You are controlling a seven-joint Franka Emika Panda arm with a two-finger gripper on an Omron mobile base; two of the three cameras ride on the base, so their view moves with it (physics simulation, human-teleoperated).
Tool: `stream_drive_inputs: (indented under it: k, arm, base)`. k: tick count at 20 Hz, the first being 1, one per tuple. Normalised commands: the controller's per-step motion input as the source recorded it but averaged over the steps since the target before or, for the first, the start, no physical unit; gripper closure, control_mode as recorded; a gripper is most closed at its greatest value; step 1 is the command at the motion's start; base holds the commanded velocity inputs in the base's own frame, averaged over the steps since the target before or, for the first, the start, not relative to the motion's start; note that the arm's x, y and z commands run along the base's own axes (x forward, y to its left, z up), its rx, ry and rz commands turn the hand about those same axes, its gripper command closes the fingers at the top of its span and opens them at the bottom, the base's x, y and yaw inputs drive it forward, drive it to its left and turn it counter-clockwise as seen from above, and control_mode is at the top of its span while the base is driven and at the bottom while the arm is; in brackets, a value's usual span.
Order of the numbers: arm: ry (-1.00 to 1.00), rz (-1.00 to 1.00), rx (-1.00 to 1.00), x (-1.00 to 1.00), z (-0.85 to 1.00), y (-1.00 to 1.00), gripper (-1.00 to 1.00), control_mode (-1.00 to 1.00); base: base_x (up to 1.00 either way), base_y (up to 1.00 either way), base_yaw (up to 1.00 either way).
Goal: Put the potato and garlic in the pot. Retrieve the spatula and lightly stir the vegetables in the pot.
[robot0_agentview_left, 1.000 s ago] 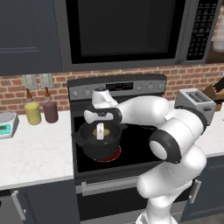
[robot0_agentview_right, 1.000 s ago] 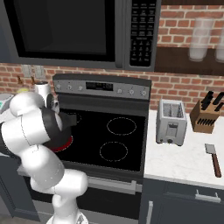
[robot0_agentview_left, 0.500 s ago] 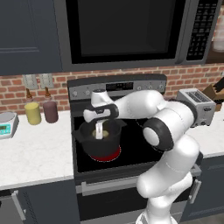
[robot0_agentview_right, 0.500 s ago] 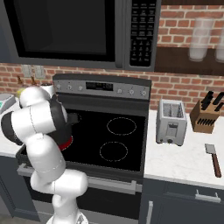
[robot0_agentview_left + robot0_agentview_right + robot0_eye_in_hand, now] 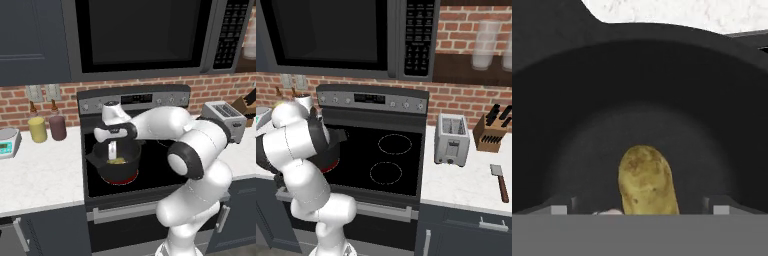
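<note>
Your pincer (image 5: 113, 150) hangs just inside the mouth of the pot (image 5: 102, 167), a round, matte, near-black vessel sitting on the front left burner of the glossy black stove (image 5: 401, 160). In the hand view the two small pale grey finger tips (image 5: 559, 209) stand far apart at the bottom corners with nothing between them, so the pincer is open and grips nothing. Between those tips, on the smooth dark floor of the pot, you see the potato (image 5: 647, 182): an oblong, yellowish-tan lump with a mottled, speckled skin, its lower end cut off by the view's edge. Just beside it, to the left, a sliver of something pale pinkish-white (image 5: 609, 212) peeks up; so little shows that you cannot tell for certain it is the garlic. From the left base view the pot's contents read as a small yellowish patch. In the right base view the arm's white body hides most of the pot. The spatula (image 5: 499, 181), flat and slim, lies well apart on the speckled white worktop (image 5: 466, 182), near the toaster (image 5: 451, 139).
</note>
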Motion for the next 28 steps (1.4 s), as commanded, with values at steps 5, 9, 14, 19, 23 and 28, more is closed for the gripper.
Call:
stream_drive_inputs:
  k: [5, 9, 14, 19, 23, 28]
  arm:
    - [-0.18, 0.01, 0.00, -0.58, 0.30, 0.00, -1.00, -1.00]
    - [-0.17, -0.02, 0.02, -0.56, 0.74, -0.34, -1.00, -1.00]
    - [-0.07, -0.18, 0.16, -0.92, 0.87, -0.91, -1.00, -1.00]
    - [0.12, -0.53, 0.11, -0.64, 0.42, -0.91, -1.00, -1.00]
    - [0.30, -0.67, 0.00, -0.14, 0.24, -0.71, -1.00, -1.00]
    - [0.33, -0.57, 0.01, -0.28, 0.50, -0.70, -1.00, -1.00]
  base:
    - [0.00, 0.00, 0.00]
    - [0.00, 0.00, 0.00]
    - [0.00, 0.00, 0.00]
    - [0.00, 0.00, 0.00]
    - [0.00, 0.00, 0.00]
    - [0.00, 0.00, 0.00]
